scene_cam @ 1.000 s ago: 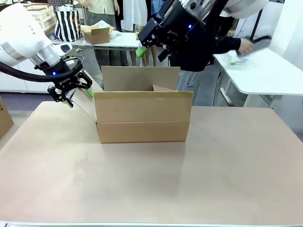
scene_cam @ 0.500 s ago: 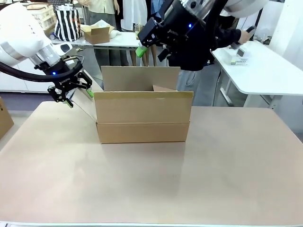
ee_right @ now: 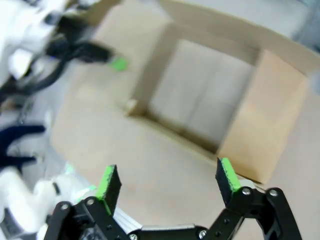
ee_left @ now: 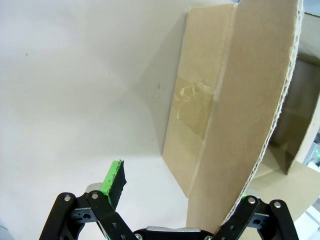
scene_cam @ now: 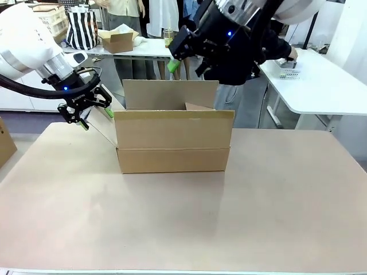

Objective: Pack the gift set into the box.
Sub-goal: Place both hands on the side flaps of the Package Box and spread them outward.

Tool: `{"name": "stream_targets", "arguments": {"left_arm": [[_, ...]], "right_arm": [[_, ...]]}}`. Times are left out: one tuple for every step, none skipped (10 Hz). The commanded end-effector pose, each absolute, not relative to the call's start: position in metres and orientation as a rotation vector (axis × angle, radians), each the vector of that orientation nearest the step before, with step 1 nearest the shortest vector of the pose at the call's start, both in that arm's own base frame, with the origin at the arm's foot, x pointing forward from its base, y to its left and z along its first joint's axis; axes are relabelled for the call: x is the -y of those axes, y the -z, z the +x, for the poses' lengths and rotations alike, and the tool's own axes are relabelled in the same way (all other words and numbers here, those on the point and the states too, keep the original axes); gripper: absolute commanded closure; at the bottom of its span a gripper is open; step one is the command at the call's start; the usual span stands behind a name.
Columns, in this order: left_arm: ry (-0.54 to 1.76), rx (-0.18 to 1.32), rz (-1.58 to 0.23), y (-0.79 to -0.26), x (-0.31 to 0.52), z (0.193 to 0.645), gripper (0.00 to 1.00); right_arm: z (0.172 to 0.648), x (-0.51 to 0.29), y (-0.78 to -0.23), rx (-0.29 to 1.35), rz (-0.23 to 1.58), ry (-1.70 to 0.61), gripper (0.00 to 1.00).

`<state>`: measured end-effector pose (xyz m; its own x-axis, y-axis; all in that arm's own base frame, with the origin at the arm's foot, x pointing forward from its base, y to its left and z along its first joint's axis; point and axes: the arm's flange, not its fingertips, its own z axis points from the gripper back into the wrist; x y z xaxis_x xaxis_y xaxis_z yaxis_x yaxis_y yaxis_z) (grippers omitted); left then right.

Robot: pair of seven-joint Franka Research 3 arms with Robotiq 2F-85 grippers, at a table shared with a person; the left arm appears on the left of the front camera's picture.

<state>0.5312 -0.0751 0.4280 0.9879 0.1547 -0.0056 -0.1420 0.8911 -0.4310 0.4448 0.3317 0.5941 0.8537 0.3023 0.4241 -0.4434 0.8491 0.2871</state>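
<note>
The box (scene_cam: 172, 140) stands open on the table, a large brown carton with its flaps up. My left gripper (scene_cam: 96, 118) is open at the box's left side, its fingers astride the left flap (ee_left: 235, 100); one green pad (ee_left: 114, 180) is on the outer side. My right gripper (scene_cam: 183, 64) hangs open high above the box's back edge, holding nothing. Looking down from the right wrist, the box (ee_right: 205, 95) is bare inside, below the right gripper (ee_right: 167, 170). The gift set is out of view.
A person in dark clothes stands behind the box, one hand (scene_cam: 292, 54) reaching to a small item (scene_cam: 285, 69) on the white side table (scene_cam: 321, 86). Another brown carton's corner (scene_cam: 6, 143) sits at the table's left edge. The tabletop (scene_cam: 183, 217) in front is bare.
My right gripper has shifted slightly. The person's hand has moved over the side table to the small item. My left gripper has stayed put.
</note>
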Motion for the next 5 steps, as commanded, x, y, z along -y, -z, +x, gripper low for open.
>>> {"name": "stream_targets", "arguments": {"left_arm": [[-0.166, 0.028, -0.428, -0.431, 0.074, 0.53, 0.0], [-0.166, 0.028, -0.428, -0.431, 0.074, 0.53, 0.0], [-0.166, 0.028, -0.428, -0.431, 0.074, 0.53, 0.0], [-0.166, 0.028, -0.428, -0.431, 0.074, 0.53, 0.0], [-0.166, 0.028, -0.428, -0.431, 0.074, 0.53, 0.0]], "right_arm": [[0.459, -0.383, -0.566, 0.354, 0.032, -0.098, 0.0], [0.465, -0.397, -0.551, 0.373, -0.111, -0.05, 0.0], [0.468, -0.416, -0.536, 0.361, -0.159, -0.065, 0.0], [0.474, -0.422, -0.528, 0.358, -0.14, -0.073, 0.0], [0.464, -0.406, -0.542, 0.354, -0.062, -0.202, 0.0]]}}
